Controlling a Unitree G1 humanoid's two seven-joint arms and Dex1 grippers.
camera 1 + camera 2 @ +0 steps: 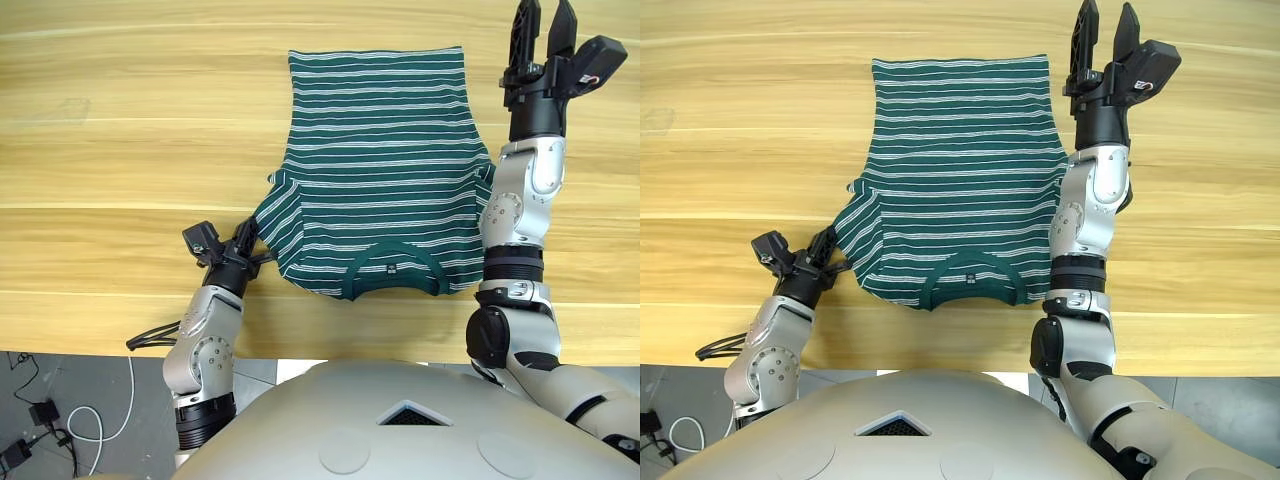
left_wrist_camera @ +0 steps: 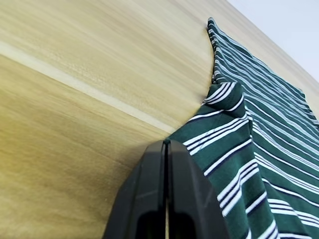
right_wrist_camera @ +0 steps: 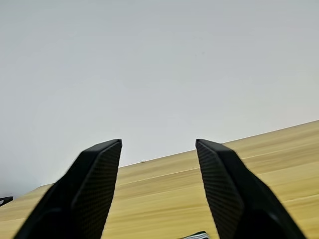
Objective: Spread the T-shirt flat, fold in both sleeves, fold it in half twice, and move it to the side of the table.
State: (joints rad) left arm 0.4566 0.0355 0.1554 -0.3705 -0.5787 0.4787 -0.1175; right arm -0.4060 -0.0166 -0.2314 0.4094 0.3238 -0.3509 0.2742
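A dark green T-shirt (image 1: 385, 150) with thin white stripes lies flat on the wooden table (image 1: 120, 150), its collar (image 1: 393, 268) toward me and its hem at the far side. Its left sleeve (image 1: 272, 215) sticks out toward my left gripper (image 1: 250, 238), which is shut on the sleeve's outer corner (image 2: 199, 130). My right gripper (image 1: 545, 25) is held up beside the shirt's far right corner, its fingers (image 3: 94, 174) spread open and holding nothing. My right forearm covers the shirt's right sleeve area.
Bare wood stretches to the left (image 1: 720, 120) and to the right (image 1: 1210, 200) of the shirt. The table's front edge (image 1: 90, 340) runs just behind my left gripper. Cables (image 1: 40, 415) lie on the floor below at the left.
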